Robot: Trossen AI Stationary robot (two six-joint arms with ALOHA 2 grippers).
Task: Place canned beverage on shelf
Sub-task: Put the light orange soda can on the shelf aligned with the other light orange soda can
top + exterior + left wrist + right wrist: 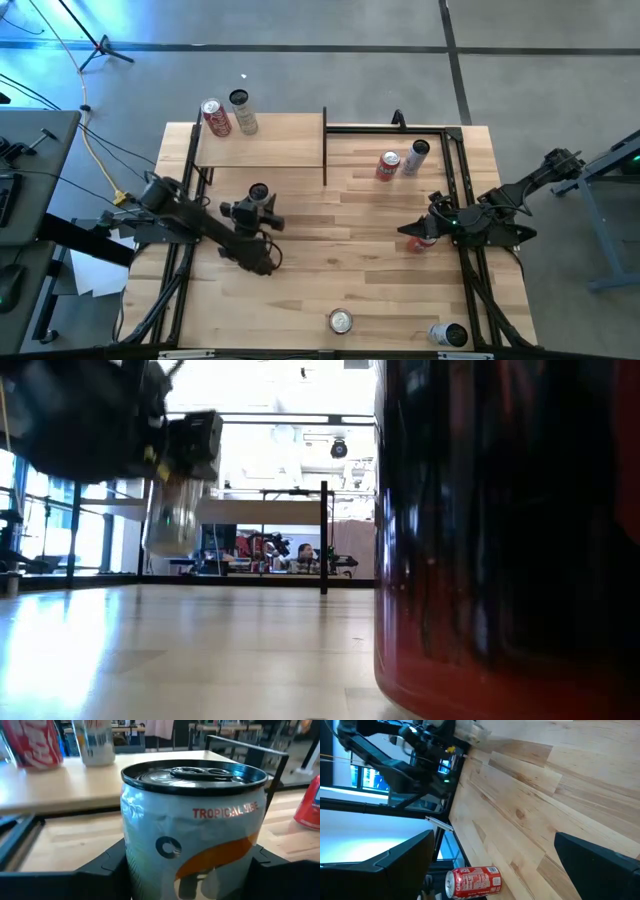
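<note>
Now | left gripper [258,200] clamped on can [192,827] | shelf [280,140] just ahead | right gripper [428,232] spread wide, empty

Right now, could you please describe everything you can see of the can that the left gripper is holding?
The can is a pale silvery-white drink can, apparently metal, with a dark top, an unopened pull tab, an orange swoosh, a dark round logo and orange lettering reading TROPICAL VIBE. Its side wall looks slightly dented. It stands upright, clamped between the two dark fingers of the left gripper, above the middle-left of the table, just in front of the shelf. In the low view it appears lifted clear of the tabletop.
</note>
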